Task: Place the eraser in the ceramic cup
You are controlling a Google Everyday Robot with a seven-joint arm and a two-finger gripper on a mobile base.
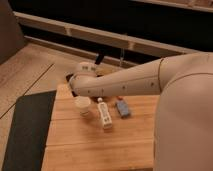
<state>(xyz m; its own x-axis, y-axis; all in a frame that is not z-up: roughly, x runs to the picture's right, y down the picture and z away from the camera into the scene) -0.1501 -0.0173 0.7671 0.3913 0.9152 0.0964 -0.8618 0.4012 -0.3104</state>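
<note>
The ceramic cup (83,105) is small, round and cream-white. It stands upright on the wooden table (95,145), left of centre. My white arm (130,82) reaches in from the right across the back of the table. The gripper (70,80) is at the arm's left end, just above and behind the cup, and only a dark bit of it shows. The eraser is not in view. The arm may hide it.
A long white bar with dark marks (104,114) lies right of the cup. A blue-grey rectangular piece (122,108) lies further right. A dark mat (27,130) covers the floor left of the table. A dark wall with a ledge (100,37) runs behind.
</note>
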